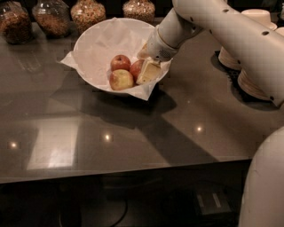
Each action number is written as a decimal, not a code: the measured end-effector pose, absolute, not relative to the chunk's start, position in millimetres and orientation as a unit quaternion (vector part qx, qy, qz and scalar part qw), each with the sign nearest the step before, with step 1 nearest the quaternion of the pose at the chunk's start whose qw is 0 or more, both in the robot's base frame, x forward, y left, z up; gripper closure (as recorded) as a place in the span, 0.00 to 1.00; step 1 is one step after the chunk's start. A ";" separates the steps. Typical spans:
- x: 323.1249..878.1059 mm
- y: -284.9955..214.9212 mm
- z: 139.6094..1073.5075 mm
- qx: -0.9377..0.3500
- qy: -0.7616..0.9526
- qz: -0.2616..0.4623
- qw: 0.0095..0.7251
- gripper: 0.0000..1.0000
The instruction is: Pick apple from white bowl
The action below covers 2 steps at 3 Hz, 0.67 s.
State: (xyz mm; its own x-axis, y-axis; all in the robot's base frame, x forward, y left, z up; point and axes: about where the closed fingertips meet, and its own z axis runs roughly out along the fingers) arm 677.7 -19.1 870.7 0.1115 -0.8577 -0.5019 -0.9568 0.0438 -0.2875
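The white bowl (pixel 95 42), lined with crumpled white paper, stands at the back of the dark table and holds three apples. The apple (pixel 136 68), red with orange-yellow streaks, lies at the right of the group, partly hidden by my gripper. A darker red apple (pixel 120 62) lies behind it to the left, and a mostly yellow apple (pixel 121 80) lies in front. My gripper (pixel 146 62) reaches into the bowl from the right, open. One beige finger (pixel 149 72) rests against the apple's right side; the other finger shows behind it.
Several glass jars of dry food (pixel 88 13) stand along the back edge behind the bowl. Stacked beige paper bowls (pixel 253 82) sit at the right, under my arm. The table's front edge (pixel 111 175) runs across the lower part of the view.
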 end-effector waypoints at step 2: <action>676.4 -15.5 873.5 -0.689 0.658 0.086 0.293 0.78</action>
